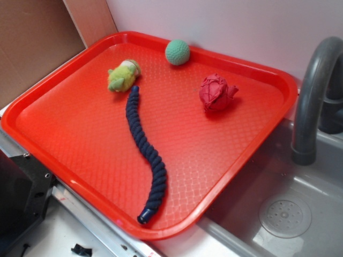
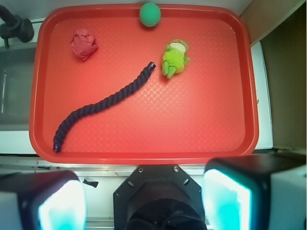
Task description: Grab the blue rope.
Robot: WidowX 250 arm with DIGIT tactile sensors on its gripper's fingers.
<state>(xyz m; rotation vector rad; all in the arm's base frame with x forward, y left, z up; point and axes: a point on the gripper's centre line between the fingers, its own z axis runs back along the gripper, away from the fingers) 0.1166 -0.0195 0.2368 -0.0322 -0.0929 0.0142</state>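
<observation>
A big red tray [image 1: 69, 101] fills most of the worktop, its textured floor glossy under the light, with a grey sink [image 1: 300, 214] and a dark curved faucet [image 1: 313, 91] just beside one short edge. Stretched across the tray's middle lies the blue rope [image 1: 143, 144], a thick navy twisted cord in a gentle S, flat on the tray floor and touched by nothing; its capped, shiny end [image 1: 143, 217] sits close to the tray's near rim, while the other end reaches up just beside a fuzzy yellow-green plush toy [image 1: 123, 76]. Well apart from the rope, toward the sink side, rests a crumpled red knotted toy [image 1: 216, 93]. Near the far rim sits a small green knitted ball [image 1: 177, 52]. From the wrist camera, the claw [image 2: 144, 201] hangs outside the tray's near edge, above the rim rather than over the rope, its two pale, glowing fingers [image 2: 225, 199] spread wide apart with nothing between them.
</observation>
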